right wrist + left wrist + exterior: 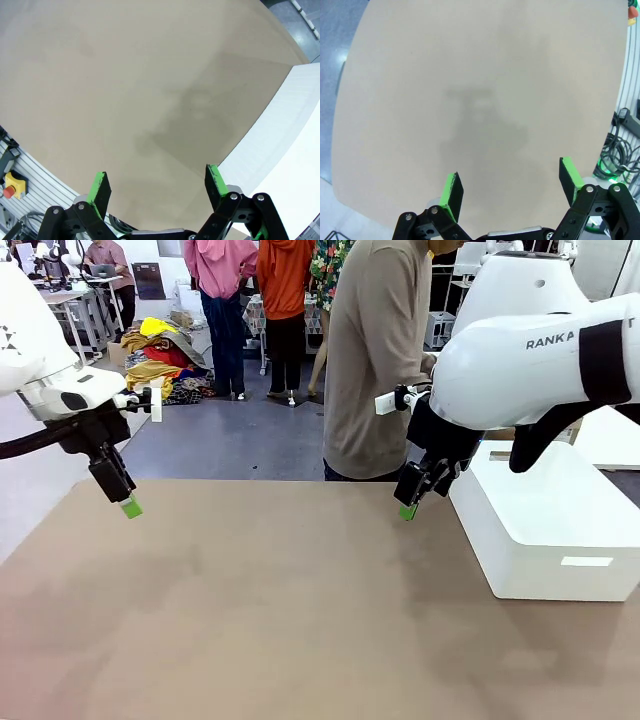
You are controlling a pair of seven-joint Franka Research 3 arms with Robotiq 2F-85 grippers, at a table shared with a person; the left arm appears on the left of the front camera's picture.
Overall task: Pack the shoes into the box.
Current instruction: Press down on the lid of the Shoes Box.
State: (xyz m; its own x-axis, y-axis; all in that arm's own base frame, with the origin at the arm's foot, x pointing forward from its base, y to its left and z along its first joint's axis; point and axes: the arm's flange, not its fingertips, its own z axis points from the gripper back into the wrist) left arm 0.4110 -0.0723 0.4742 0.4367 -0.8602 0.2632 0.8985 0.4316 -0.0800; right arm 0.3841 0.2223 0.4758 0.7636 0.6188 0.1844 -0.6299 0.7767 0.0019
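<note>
Table: bare tan top, white box set at right.
Left gripper: held wide, nothing gripped.
Right gripper: held wide, nothing gripped.

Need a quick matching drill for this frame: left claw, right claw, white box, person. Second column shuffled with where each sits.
Column 1:
1. left claw
2. right claw
3. white box
4. person

Column 2:
A. standing at the table's far edge
B. open, beside the white box
C. on the table's right side
D. open, above the table's left part

Pairs: 1-D, 2-B, 3-C, 4-A
</note>
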